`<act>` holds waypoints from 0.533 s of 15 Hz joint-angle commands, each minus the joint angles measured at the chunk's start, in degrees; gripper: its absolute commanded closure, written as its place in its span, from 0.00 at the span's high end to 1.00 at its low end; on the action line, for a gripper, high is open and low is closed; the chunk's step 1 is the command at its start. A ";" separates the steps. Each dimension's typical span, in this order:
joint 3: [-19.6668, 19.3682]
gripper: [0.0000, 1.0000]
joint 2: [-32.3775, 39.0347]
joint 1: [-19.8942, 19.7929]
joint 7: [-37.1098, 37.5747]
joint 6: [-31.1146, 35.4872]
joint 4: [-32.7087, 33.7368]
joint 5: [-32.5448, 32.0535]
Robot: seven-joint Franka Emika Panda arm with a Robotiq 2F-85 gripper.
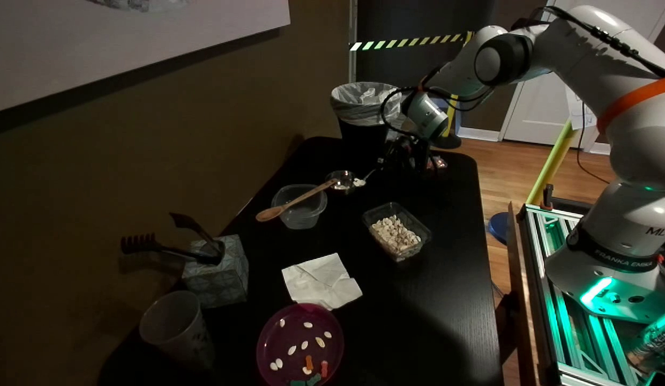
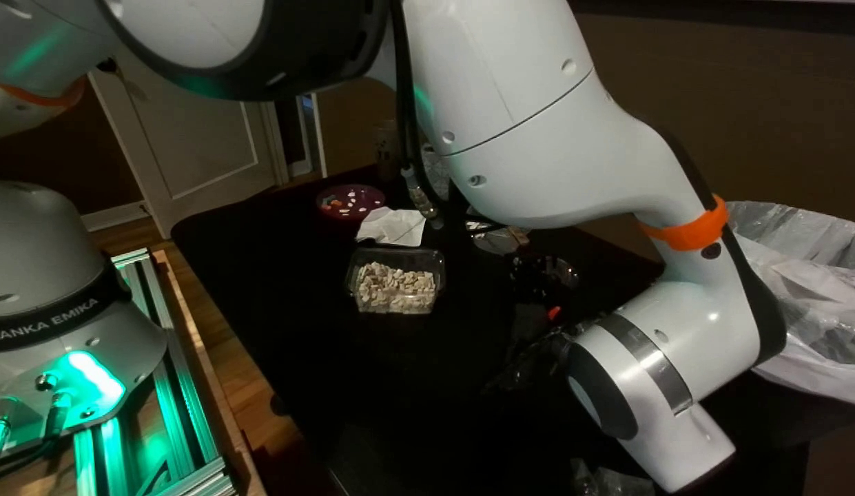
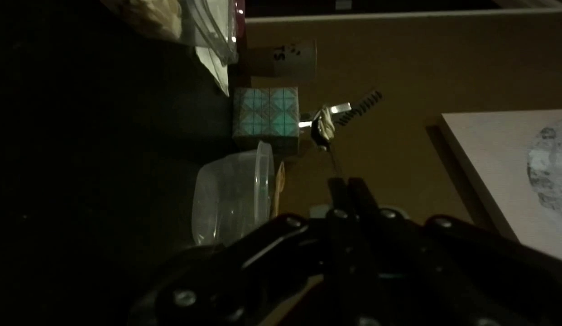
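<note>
Currently, a robot gripper [image 3: 345, 181] has its fingertips pressed tog. on the thin handle [image 3: 336, 165] of a small spoon [image 3: 318, 136], w/ pale bits [image 3: 326, 124] heaped in the scoop. Wrist view is turned on its side, dark table [image 3: 127, 158] toward the L edge, wall [image 3: 398, 158] toward the R, so the load sits uppermost & the spoon looks approx. level. In an exterior view the loaded end shows just beside a metal bowl [image 1: 343, 191]; can't tell how high it is. Next to that: a clear plastic tub [image 1: 300, 221] w/ a wooden spoon [image 1: 296, 201] laid across. Nearby, a clear box [image 2: 398, 256] of similar bits. Handling, est.: the small spoon looks like metal, so prob. stiff, light & hard to break, but smooth and narrow, so it could twist b/w the pads. Load seems loose & would prob. slide off w/ much tilt. Best hold: firmly on the handle, well back from the scoop, kept level.
</note>
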 commanded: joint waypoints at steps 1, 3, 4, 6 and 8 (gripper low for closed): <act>-0.65 0.01 -1.16 -0.32 -1.83 3.13 -3.49 6.29; -1.24 0.01 -1.68 -0.02 -3.26 5.08 -4.88 9.19; -1.47 0.01 -1.96 0.10 -4.02 5.91 -5.71 10.58; -2.02 0.01 -2.87 0.32 -4.86 7.27 -7.41 13.24; -2.71 0.01 -3.92 0.60 -5.82 8.51 -9.12 15.66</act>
